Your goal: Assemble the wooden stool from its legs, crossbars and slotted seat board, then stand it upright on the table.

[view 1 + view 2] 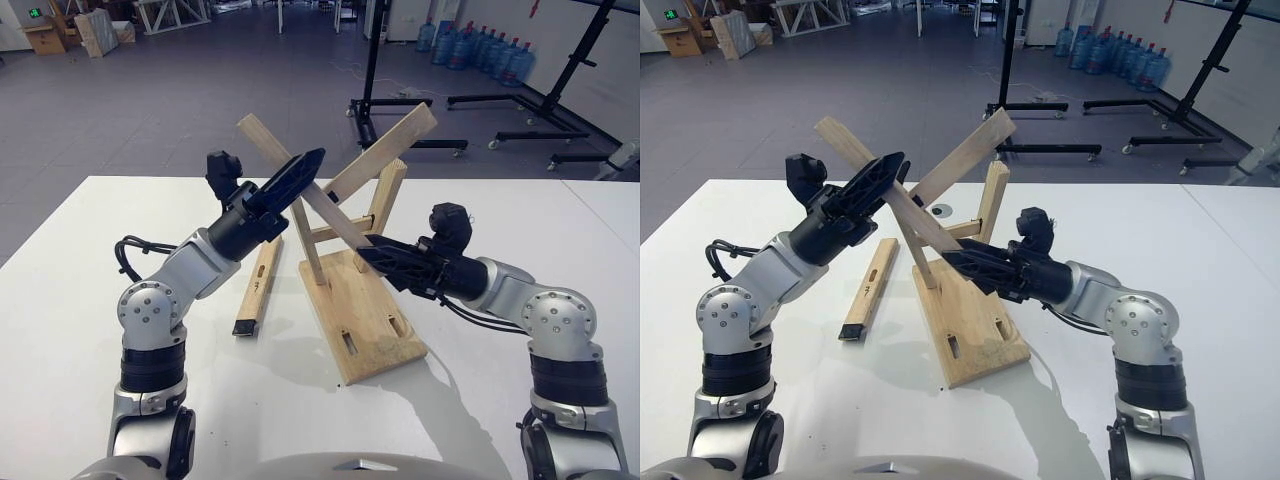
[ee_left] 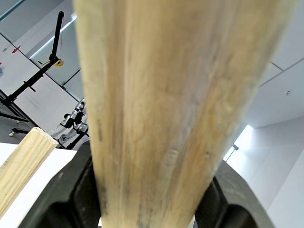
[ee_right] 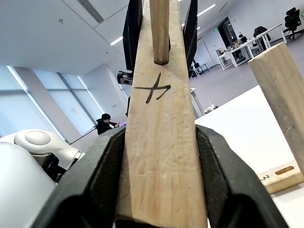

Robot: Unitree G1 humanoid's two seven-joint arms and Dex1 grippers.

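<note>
The slotted seat board (image 1: 378,325) lies flat on the white table. One leg (image 1: 386,198) stands on its far end, with a crossbar (image 1: 335,232) running from it. Another crossbar leans up to the right. Crossing it is a second leg (image 1: 265,140), marked "4" (image 3: 161,142), which both grippers hold. My left gripper (image 1: 310,165) is shut on its middle (image 2: 175,109). Shut on the lower end, just above the board, is my right gripper (image 1: 366,252). A third leg stands on the board behind this leg.
A loose slotted leg (image 1: 257,285) lies on the table left of the board, under my left arm. The table (image 1: 80,300) has free room at both sides and in front. Black wheeled stands (image 1: 480,105) sit on the floor behind.
</note>
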